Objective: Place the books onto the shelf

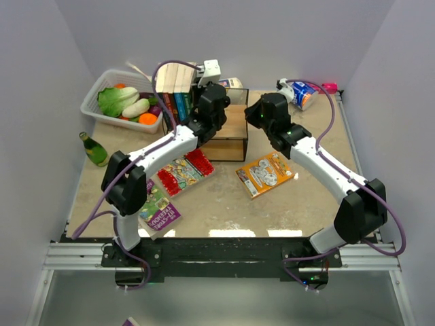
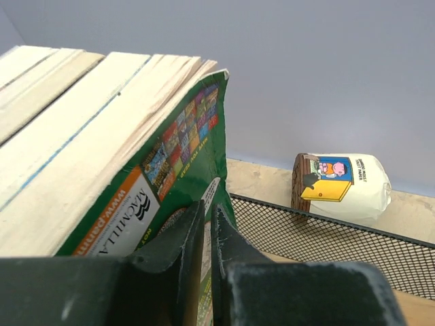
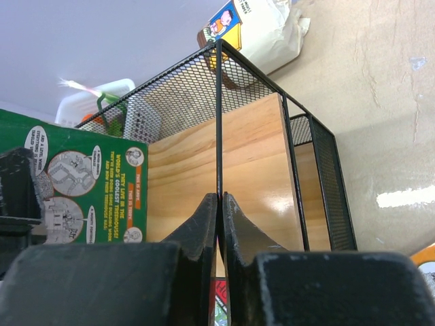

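**Left gripper sitting close to a green paperback**

The black two-finger left gripper (image 2: 208, 219) is filling the bottom edge, its jaws standing almost together with only a thin slit showing. Just behind it, a green-covered paperback (image 2: 182, 159) is standing upright at the end of a row of cream-edged books (image 2: 64, 129). To the right, the black wire-mesh side of the shelf (image 2: 326, 246) is running across. A white cartoon-labelled packet (image 2: 346, 185) is lying beyond it on the tan table (image 2: 262, 178).
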`<control>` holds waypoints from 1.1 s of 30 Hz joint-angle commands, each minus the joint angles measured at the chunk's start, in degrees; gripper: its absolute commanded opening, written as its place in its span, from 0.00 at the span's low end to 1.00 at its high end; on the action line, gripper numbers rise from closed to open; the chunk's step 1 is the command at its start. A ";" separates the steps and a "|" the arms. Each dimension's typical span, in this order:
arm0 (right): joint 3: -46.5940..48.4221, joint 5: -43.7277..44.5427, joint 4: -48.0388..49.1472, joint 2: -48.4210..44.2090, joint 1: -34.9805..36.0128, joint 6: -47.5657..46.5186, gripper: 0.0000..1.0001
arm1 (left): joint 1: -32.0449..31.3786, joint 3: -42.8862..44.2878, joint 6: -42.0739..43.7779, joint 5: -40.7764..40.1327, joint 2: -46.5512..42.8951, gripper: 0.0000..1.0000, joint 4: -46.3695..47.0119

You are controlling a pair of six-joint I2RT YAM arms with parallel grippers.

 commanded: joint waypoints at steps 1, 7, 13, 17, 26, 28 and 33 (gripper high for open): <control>0.78 0.37 -0.54 -1.53 -0.54 -0.42 0.07 | 0.62 -0.72 2.95 -5.92 -5.15 0.15 3.55; 0.95 0.10 -0.53 -2.32 -0.54 -0.86 0.28 | -0.79 -1.07 5.32 -6.44 -5.41 0.16 5.66; 1.66 0.37 -1.15 -3.02 -0.63 -1.12 0.48 | -1.67 -1.07 7.26 -6.79 -5.59 0.16 7.42; 2.88 0.81 -2.11 -3.81 -0.54 -1.56 0.57 | -2.11 -0.99 8.58 -7.23 -5.85 0.17 8.65; 4.12 -0.33 -3.70 -6.19 -0.63 -1.47 0.67 | -3.60 -1.25 9.99 -8.11 -6.38 0.17 9.70; 4.12 -0.51 -4.05 -6.80 -0.54 -1.47 0.68 | -4.13 -1.60 10.43 -8.37 -6.55 0.17 9.97; 3.33 -0.95 -4.31 -8.21 -0.63 -1.47 0.69 | -5.18 -2.39 11.57 -9.25 -6.90 0.17 11.46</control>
